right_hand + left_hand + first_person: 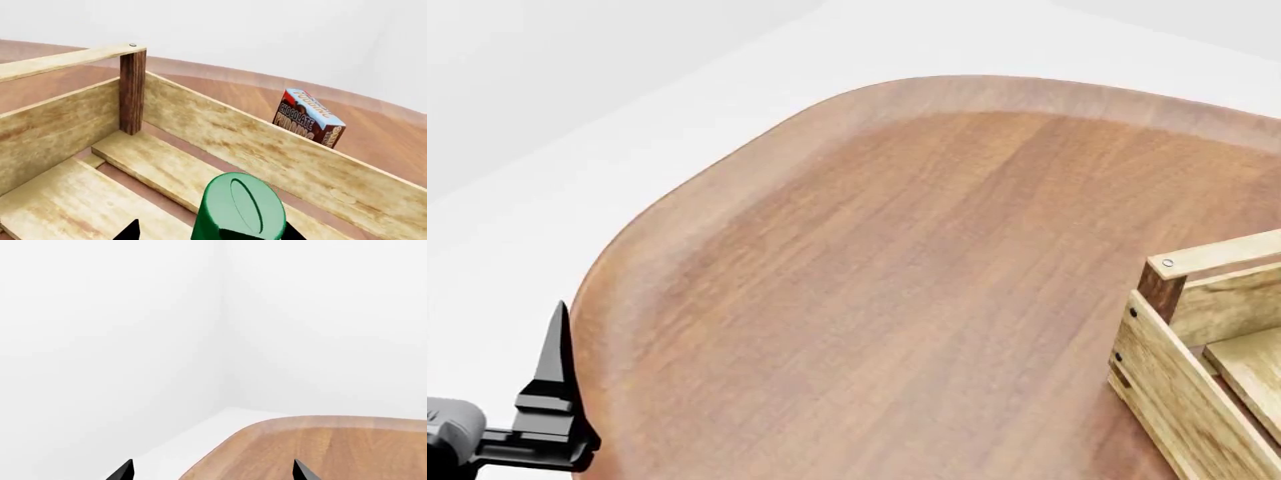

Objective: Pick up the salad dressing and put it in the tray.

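The salad dressing shows only as a green cap [240, 205] in the right wrist view, standing between the fingers of my right gripper [208, 232]. The jaws are spread wide: one fingertip [128, 231] stands clear of the cap, the other is close beside it. The bottle is inside the tray [220, 130], a crate of pale wooden slats with a dark brown corner post. In the head view only a corner of the tray [1174, 350] shows at the right edge, and the bottle and right gripper are out of view. My left gripper [212, 471] is open and empty at the table's left edge [554, 400].
A chocolate pudding box [307, 122] stands on the table just outside the tray's far wall. The brown wooden table [908, 270] has rounded corners and white floor and walls around it.
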